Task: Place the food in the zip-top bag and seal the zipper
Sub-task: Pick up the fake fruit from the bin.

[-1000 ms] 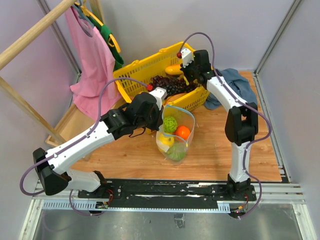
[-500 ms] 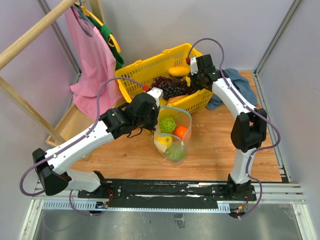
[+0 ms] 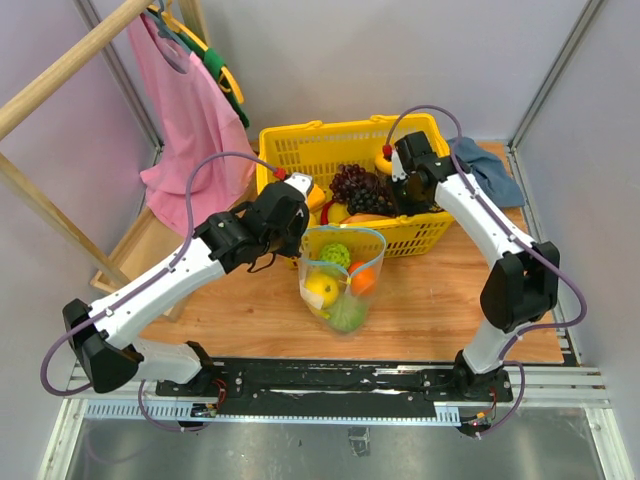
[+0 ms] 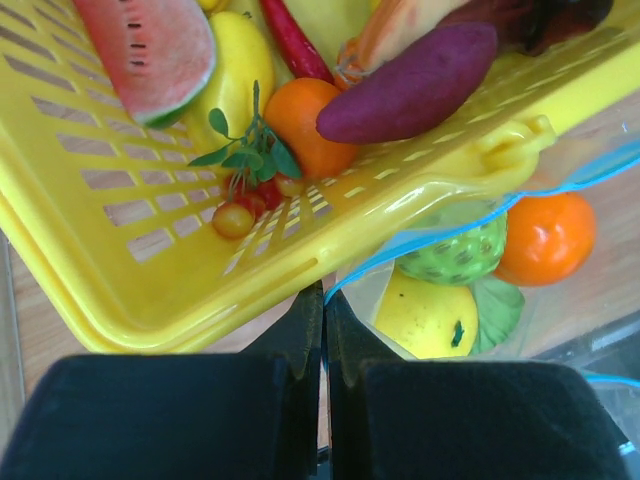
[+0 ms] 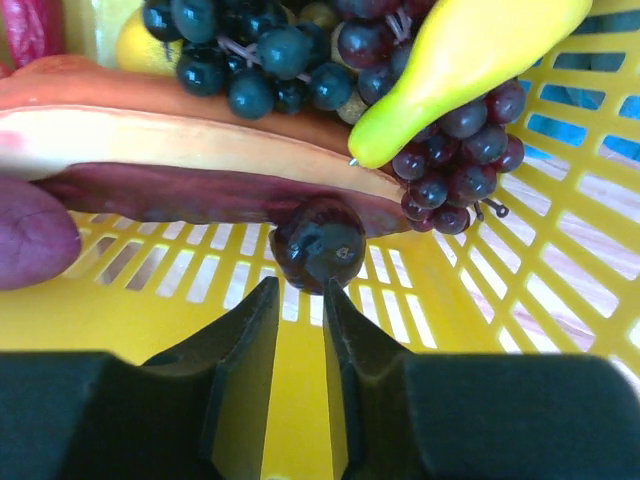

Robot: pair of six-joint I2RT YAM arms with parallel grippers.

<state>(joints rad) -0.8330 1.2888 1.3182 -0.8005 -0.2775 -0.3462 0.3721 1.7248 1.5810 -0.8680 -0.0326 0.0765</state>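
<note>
The zip-top bag (image 3: 308,272) gapes upward, its mouth free from above and from the bare table (image 3: 440,300) on its right; the yellow basket (image 3: 320,150) crowds its far edge; the left gripper (image 4: 323,300) pinching the zipper (image 4: 430,243) blocks the left side; the right gripper (image 5: 298,300) is opening inside the basket.

Glossy plastic, matt wood
You see a clear crinkly plastic bag (image 3: 378,258), shiny yellow plastic lattice basket (image 3: 310,150), matt wooden tabletop (image 3: 430,305).

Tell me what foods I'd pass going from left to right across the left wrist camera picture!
watermelon slice → orange in the basket → purple sweet potato → orange fruit in the bag
</note>
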